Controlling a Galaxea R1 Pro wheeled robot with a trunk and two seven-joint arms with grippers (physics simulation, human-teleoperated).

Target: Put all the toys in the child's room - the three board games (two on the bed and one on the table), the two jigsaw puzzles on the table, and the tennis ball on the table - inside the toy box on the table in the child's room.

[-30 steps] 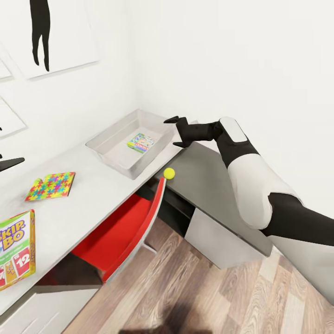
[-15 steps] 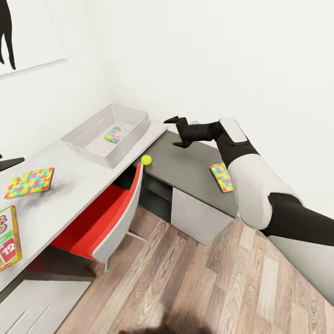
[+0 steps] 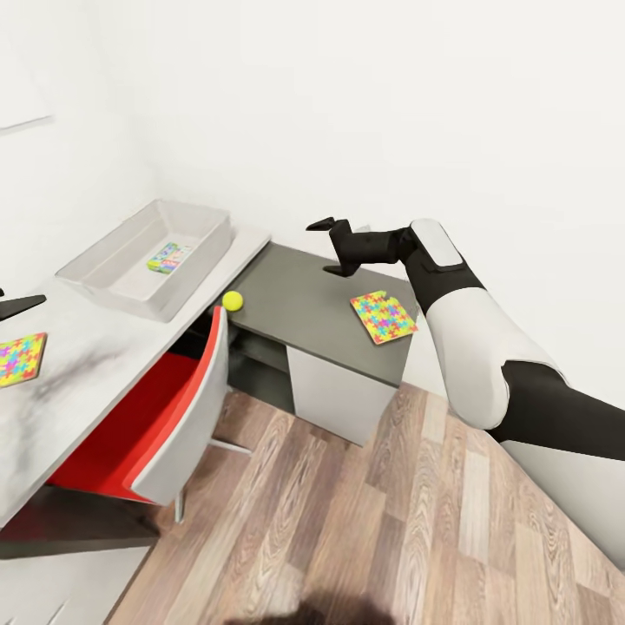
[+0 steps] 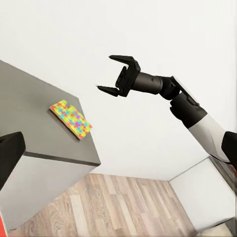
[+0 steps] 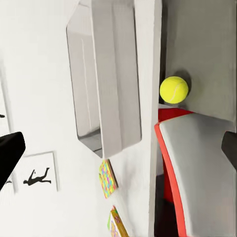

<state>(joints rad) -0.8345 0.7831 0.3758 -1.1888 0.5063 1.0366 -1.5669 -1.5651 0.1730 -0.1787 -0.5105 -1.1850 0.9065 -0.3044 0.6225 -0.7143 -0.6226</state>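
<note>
Wood floor: nearest me, below everything
Red chair: tucked under the pale desk
Tennis ball: on the dark desk's near edge, beside the chair back
Jigsaw puzzle: flat on the dark desk
Right gripper: I see its fingers spread, holding nothing, above the dark desk
Toy box: far end of pale desk, one game box inside
Left gripper: I cannot tell its state

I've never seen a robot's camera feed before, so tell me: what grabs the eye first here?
Probably the robot's own right arm, white and black, stretching over the dark grey desk with its right gripper open and empty. Next come the bright spots: a multicoloured jigsaw puzzle lying flat on that desk, a yellow tennis ball at the desk's edge just above the red chair, and the grey toy box on the white table.
</note>
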